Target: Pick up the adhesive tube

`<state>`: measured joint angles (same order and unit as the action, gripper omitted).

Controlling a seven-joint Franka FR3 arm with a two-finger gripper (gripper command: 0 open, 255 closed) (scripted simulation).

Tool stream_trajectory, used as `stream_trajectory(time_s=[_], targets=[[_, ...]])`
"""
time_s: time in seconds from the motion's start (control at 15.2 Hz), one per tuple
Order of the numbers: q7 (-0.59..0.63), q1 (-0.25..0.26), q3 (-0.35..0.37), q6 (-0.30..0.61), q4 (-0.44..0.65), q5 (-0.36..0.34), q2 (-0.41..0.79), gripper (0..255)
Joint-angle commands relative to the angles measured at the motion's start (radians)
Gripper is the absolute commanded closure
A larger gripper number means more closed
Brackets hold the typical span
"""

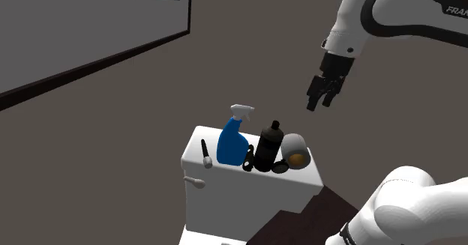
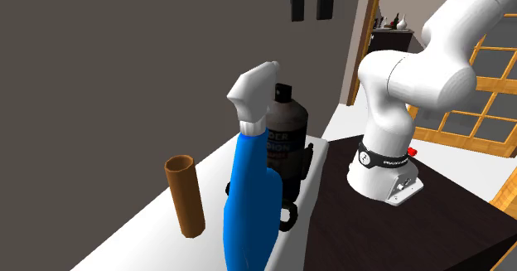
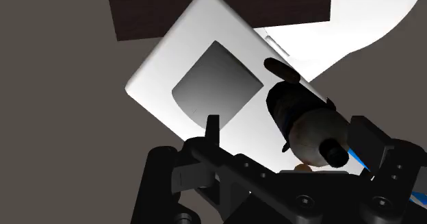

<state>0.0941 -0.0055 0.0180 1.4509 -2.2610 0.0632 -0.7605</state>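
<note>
Jaws apart, nothing between them. The gripper (image 1: 319, 103) hangs well above the toilet tank (image 1: 247, 185), at about 1 o'clock from the black bottle (image 1: 268, 147) in the shoulder view. I take the target to be the brown tube (image 2: 186, 196). It stands upright on the tank lid, open-topped, at 9 o'clock of the blue spray bottle (image 1: 232, 140) and apart from it, on the wall side of the row.

Risks, as judged:
1. The tube stands near 2 taller things, the spray bottle and the black bottle. A low sweep could clip a cap or the trigger head and tip it.
2. The tube is slim and upright. If one finger lands first, or the closing is off-centre, it could topple, roll on the lid and drop off the edge.
3. The spray bottle is the tube's nearest neighbour, so a wide approach from that side may nudge it.

View differences:
- The second exterior view gives the tube's colour, upright stance and hollow top. The shoulder view hides it behind the bottles.
- The shoulder view adds a grey cup (image 1: 294, 152) with an orange inside, at 3 o'clock of the black bottle.
- The wrist view looks down on the row, with the black bottle's cap nearest the jaws and the tube just peeking out beside it.
</note>
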Motion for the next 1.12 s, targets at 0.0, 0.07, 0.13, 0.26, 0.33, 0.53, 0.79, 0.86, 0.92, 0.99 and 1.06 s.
stream_trajectory(time_s=[0.0, 0.07, 0.13, 0.26, 0.33, 0.53, 0.79, 0.86, 0.92, 0.99, 1.06], targets=[[0.0, 0.0, 0.0, 0.0, 0.0, 0.0, 0.0, 0], [0.071, -0.014, 0.035, 0.102, -0.092, 0.016, -0.086, 0], [0.142, -0.028, 0.076, 0.204, -0.18, 0.032, -0.167, 0], [0.288, -0.055, 0.177, 0.411, -0.344, 0.069, -0.314, 0], [0.367, -0.067, 0.239, 0.514, -0.418, 0.088, -0.376, 0], [0.636, -0.116, 0.483, 0.826, -0.591, 0.154, -0.499, 0], [0.849, -0.178, 0.708, 1.036, -0.672, 0.209, -0.528, 0], [0.855, -0.173, 0.718, 1.047, -0.683, 0.215, -0.526, 0], [0.861, -0.169, 0.728, 1.059, -0.694, 0.22, -0.523, 0], [0.868, -0.165, 0.738, 1.071, -0.705, 0.224, -0.52, 0], [0.874, -0.161, 0.748, 1.083, -0.715, 0.229, -0.516, 0]])
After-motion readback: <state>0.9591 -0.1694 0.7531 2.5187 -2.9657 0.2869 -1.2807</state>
